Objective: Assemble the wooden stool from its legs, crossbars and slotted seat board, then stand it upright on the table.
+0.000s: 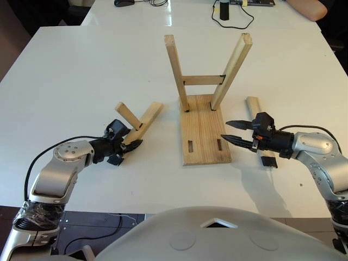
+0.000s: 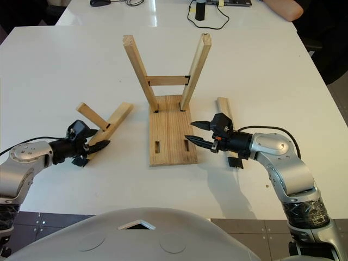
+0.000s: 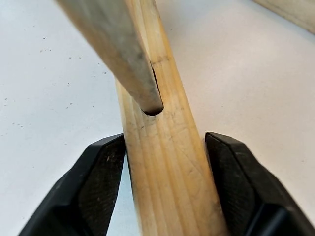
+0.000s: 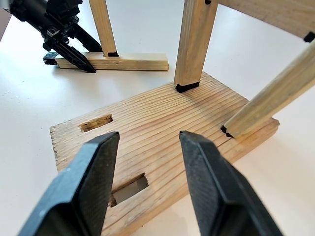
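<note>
Wooden stool parts sit in three groups across the white table. On the left lies a pale wooden leg with a short wooden crossbar plugged into its side and angling up from it. The left gripper is clamped on the near end of this leg, one black finger pressed to each side of the wood just short of the joint.

In the middle, the rectangular slotted seat board lies flat. Two square-section legs stand in the slots at its far end: the left standing leg leans outward to the left and the right standing leg leans outward to the right. A horizontal wooden crossbar joins them partway up. The two slots at the near end, the left empty slot and the right empty slot, hold nothing.

The right gripper is at the board's near right edge, by the right empty slot, its black fingers spread apart with nothing between them. They do not touch the board.

Just beyond the right gripper, beside the board's right edge, a loose pale wooden piece lies on the table. The piece's black end lies on the table below the right wrist.
</note>
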